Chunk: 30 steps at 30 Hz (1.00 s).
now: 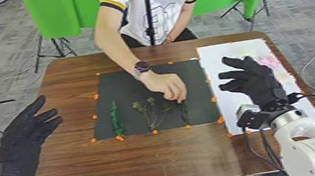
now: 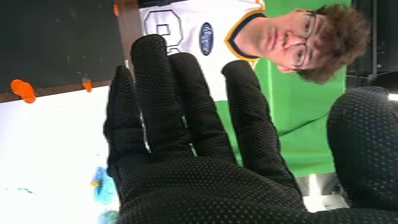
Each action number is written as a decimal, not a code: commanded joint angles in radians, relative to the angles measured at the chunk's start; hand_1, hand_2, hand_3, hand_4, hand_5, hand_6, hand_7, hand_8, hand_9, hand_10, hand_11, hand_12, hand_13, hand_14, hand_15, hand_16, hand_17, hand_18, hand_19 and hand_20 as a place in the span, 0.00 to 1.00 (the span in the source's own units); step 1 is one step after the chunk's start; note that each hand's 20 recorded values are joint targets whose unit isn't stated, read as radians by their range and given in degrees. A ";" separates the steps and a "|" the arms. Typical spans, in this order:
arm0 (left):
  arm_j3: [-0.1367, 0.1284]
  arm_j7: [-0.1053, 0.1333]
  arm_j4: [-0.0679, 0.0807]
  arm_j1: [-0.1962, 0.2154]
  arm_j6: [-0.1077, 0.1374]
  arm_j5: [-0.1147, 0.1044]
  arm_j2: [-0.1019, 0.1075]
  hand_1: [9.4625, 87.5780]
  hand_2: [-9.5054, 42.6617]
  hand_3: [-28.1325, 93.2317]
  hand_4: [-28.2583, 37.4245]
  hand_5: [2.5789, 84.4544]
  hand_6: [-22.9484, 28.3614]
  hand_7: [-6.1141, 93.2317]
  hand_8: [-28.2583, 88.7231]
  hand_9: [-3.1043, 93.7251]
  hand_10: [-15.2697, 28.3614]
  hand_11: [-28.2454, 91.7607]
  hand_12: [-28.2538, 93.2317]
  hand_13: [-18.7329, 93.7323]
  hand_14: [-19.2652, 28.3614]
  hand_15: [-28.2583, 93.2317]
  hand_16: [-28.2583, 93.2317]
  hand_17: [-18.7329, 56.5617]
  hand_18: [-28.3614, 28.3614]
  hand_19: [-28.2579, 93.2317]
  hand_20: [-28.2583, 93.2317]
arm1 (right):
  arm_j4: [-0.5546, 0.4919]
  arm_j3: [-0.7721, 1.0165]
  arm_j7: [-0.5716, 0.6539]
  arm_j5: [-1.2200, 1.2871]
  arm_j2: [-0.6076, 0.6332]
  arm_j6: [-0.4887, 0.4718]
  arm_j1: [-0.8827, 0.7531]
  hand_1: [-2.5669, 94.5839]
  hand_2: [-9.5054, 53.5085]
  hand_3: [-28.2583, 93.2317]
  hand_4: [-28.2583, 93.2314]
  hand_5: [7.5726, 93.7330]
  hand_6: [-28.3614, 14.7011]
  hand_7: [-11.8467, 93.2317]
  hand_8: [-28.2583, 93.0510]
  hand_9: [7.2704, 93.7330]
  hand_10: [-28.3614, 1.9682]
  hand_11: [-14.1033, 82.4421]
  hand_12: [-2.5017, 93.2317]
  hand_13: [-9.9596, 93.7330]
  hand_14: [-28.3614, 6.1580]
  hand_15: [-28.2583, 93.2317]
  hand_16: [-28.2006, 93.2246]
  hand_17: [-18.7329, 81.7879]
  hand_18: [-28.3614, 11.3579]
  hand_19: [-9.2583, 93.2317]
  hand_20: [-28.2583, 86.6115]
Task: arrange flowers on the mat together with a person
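Note:
A dark mat point(image 1: 139, 78) lies mid-table with green stems point(image 1: 151, 112) on its near part, one at the left and a branching one in the middle. A person's hand point(image 1: 167, 85) is over the mat's right part, its fingertips by another dark green stem point(image 1: 185, 112). My left hand point(image 1: 23, 141) is open beside the table's left edge, away from the mat. My right hand point(image 1: 252, 82) is over the white sheet point(image 1: 221, 56), right of the mat, its fingers relaxed. In the right wrist view, the right hand point(image 2: 195, 185) is open with nothing in it.
Pink flowers point(image 1: 269, 61) lie on the white sheet beyond my right hand. In the right wrist view, a blue flower point(image 2: 104, 187) lies on the sheet. Orange tape pieces point(image 1: 121, 137) line the mat's edges. The wooden table point(image 1: 147, 163) extends toward me.

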 commanded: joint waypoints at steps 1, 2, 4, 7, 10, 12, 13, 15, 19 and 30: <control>-0.005 -0.007 0.003 0.012 0.006 0.000 -0.010 0.12 0.32 0.88 0.00 0.38 0.60 0.22 0.15 0.36 0.80 0.51 0.32 0.37 0.96 0.74 0.13 0.15 0.94 0.70 0.35 | -0.001 -0.005 0.001 -0.013 -0.005 0.001 -0.003 0.18 0.34 0.83 0.03 0.46 0.60 0.24 0.14 0.49 0.22 0.35 0.19 0.50 0.15 0.73 0.30 0.29 0.00 0.61 0.40; -0.005 -0.010 0.003 0.010 0.005 0.001 -0.011 0.12 0.32 0.88 0.00 0.38 0.60 0.22 0.15 0.36 0.80 0.51 0.32 0.37 0.96 0.74 0.13 0.15 0.94 0.70 0.35 | -0.002 -0.005 0.001 -0.013 -0.006 0.000 -0.004 0.18 0.34 0.83 0.03 0.46 0.60 0.24 0.14 0.49 0.22 0.35 0.19 0.50 0.15 0.73 0.30 0.29 0.00 0.61 0.40; -0.006 -0.012 0.003 0.011 0.005 0.004 -0.014 0.12 0.32 0.88 0.00 0.38 0.60 0.22 0.15 0.36 0.80 0.51 0.32 0.37 0.96 0.74 0.13 0.15 0.94 0.70 0.35 | -0.001 -0.006 0.004 -0.011 -0.007 -0.001 -0.001 0.18 0.34 0.83 0.03 0.46 0.60 0.24 0.14 0.49 0.22 0.35 0.19 0.50 0.15 0.73 0.30 0.29 0.00 0.61 0.40; -0.005 0.002 0.002 0.019 0.012 -0.006 -0.002 0.12 0.32 0.88 0.00 0.38 0.60 0.22 0.15 0.36 0.80 0.51 0.32 0.37 0.96 0.74 0.13 0.15 0.94 0.70 0.35 | -0.002 -0.006 0.002 -0.012 -0.005 0.002 -0.005 0.18 0.34 0.83 0.03 0.46 0.60 0.24 0.14 0.49 0.22 0.35 0.19 0.50 0.15 0.73 0.30 0.29 0.00 0.61 0.40; -0.004 0.014 0.001 0.028 0.017 -0.013 0.004 0.12 0.32 0.88 0.00 0.38 0.60 0.22 0.15 0.36 0.80 0.51 0.32 0.37 0.96 0.74 0.13 0.15 0.94 0.70 0.35 | -0.002 -0.003 0.001 -0.014 -0.007 -0.003 -0.008 0.18 0.34 0.83 0.03 0.46 0.60 0.24 0.14 0.50 0.23 0.35 0.19 0.50 0.15 0.73 0.30 0.29 0.00 0.61 0.40; -0.005 0.010 0.000 0.028 0.016 -0.009 0.000 0.12 0.32 0.88 0.00 0.38 0.60 0.22 0.15 0.36 0.80 0.51 0.32 0.37 0.96 0.74 0.13 0.15 0.94 0.70 0.35 | -0.003 -0.003 0.005 -0.017 -0.008 -0.001 -0.008 0.18 0.34 0.83 0.03 0.46 0.60 0.24 0.14 0.50 0.23 0.35 0.19 0.50 0.15 0.73 0.30 0.29 0.00 0.61 0.40; -0.004 0.006 0.002 0.023 0.012 -0.008 -0.001 0.12 0.32 0.88 0.00 0.38 0.60 0.22 0.15 0.36 0.80 0.51 0.32 0.37 0.96 0.74 0.13 0.15 0.94 0.70 0.35 | -0.004 -0.002 0.002 -0.014 -0.007 -0.001 -0.011 0.18 0.34 0.83 0.03 0.46 0.60 0.24 0.14 0.50 0.23 0.35 0.19 0.50 0.15 0.73 0.30 0.29 0.00 0.61 0.40; -0.004 0.008 0.000 0.027 0.012 -0.007 -0.001 0.12 0.32 0.88 0.00 0.38 0.60 0.22 0.15 0.36 0.80 0.51 0.32 0.37 0.96 0.74 0.13 0.15 0.94 0.70 0.35 | -0.004 -0.002 0.003 -0.016 -0.009 0.000 -0.012 0.18 0.34 0.83 0.03 0.46 0.60 0.24 0.14 0.50 0.23 0.35 0.19 0.50 0.15 0.73 0.30 0.29 0.00 0.61 0.40; -0.005 0.004 0.001 0.024 0.009 -0.004 -0.005 0.12 0.32 0.88 0.00 0.38 0.60 0.22 0.15 0.36 0.80 0.52 0.32 0.37 0.96 0.74 0.13 0.15 0.94 0.70 0.35 | -0.003 -0.004 0.006 -0.016 -0.008 0.004 -0.009 0.18 0.34 0.83 0.03 0.46 0.60 0.24 0.14 0.50 0.23 0.35 0.19 0.50 0.15 0.73 0.30 0.29 0.00 0.61 0.40; -0.004 -0.004 0.001 0.019 0.007 0.003 -0.013 0.12 0.32 0.88 0.00 0.38 0.60 0.22 0.15 0.36 0.80 0.52 0.32 0.37 0.96 0.74 0.13 0.15 0.94 0.70 0.36 | 0.002 -0.016 0.017 -0.047 0.011 0.062 0.007 0.18 0.34 0.83 0.03 0.47 0.60 0.24 0.14 0.51 0.22 0.36 0.19 0.51 0.15 0.73 0.30 0.29 0.00 0.62 0.40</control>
